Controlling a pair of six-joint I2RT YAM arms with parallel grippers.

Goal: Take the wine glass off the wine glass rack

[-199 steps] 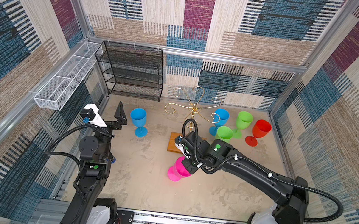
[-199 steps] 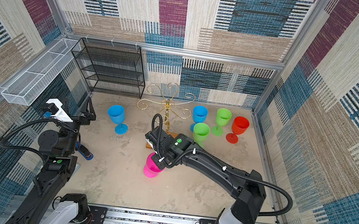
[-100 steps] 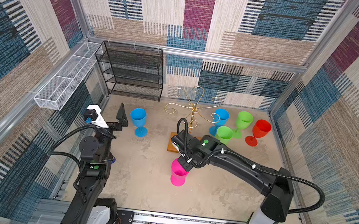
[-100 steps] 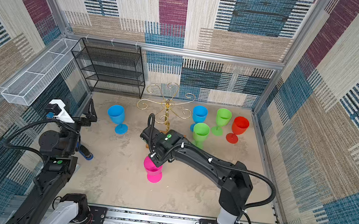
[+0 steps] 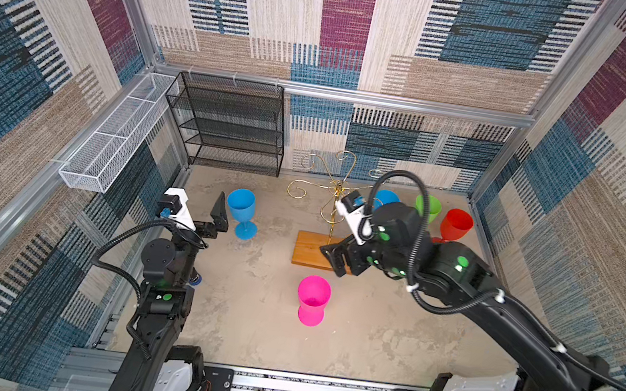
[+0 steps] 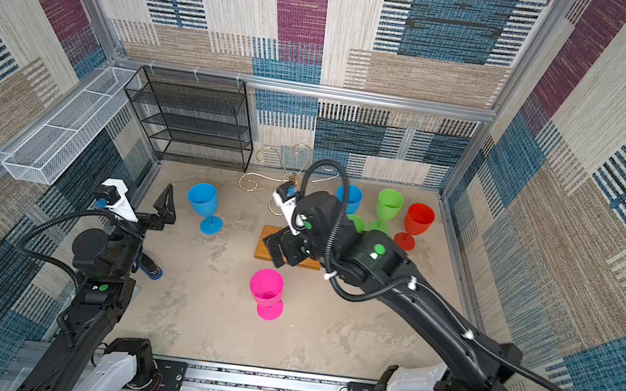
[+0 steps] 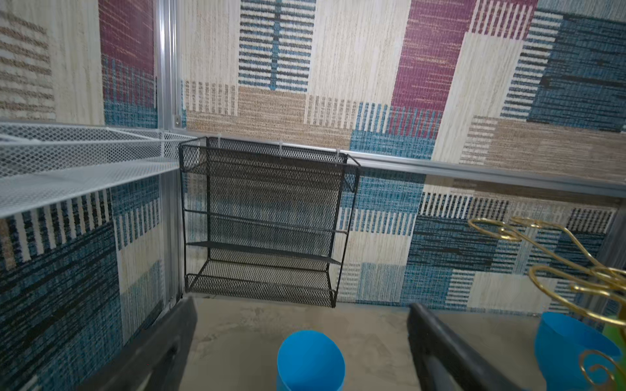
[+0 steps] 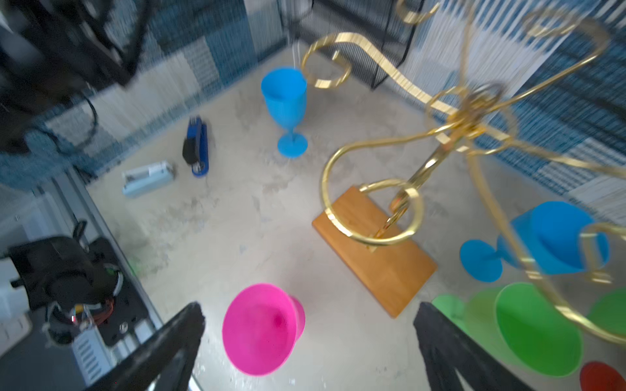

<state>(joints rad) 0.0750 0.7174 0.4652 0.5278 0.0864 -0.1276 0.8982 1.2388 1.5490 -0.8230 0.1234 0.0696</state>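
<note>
The wine glass (image 5: 312,299) (image 6: 266,292) is pink and stands upright on the table, in front of the wine glass rack, and nothing holds it. The rack's gold wire arms (image 5: 337,191) (image 6: 293,176) carry no glass, and its wooden base (image 5: 311,249) (image 8: 376,247) lies flat. My right gripper (image 5: 339,257) (image 6: 280,250) hangs open over the base's front edge, above and behind the pink glass (image 8: 261,330). Open and with nothing between its fingers, my left gripper (image 5: 211,219) (image 7: 301,306) sits at the left by a blue glass (image 5: 242,209) (image 7: 310,359).
Blue (image 5: 386,197), green (image 5: 427,207) and red (image 5: 456,226) glasses stand at the back right, with another green one (image 6: 357,222) by my right arm. A black mesh shelf (image 5: 229,125) and a white wire basket (image 5: 113,141) line the back left. A blue stapler (image 8: 196,149) lies near the left arm.
My right gripper has opened and let go of the pink glass, which went from tilted to standing upright. The gripper then drew back and up toward the rack. The left arm barely moved.
</note>
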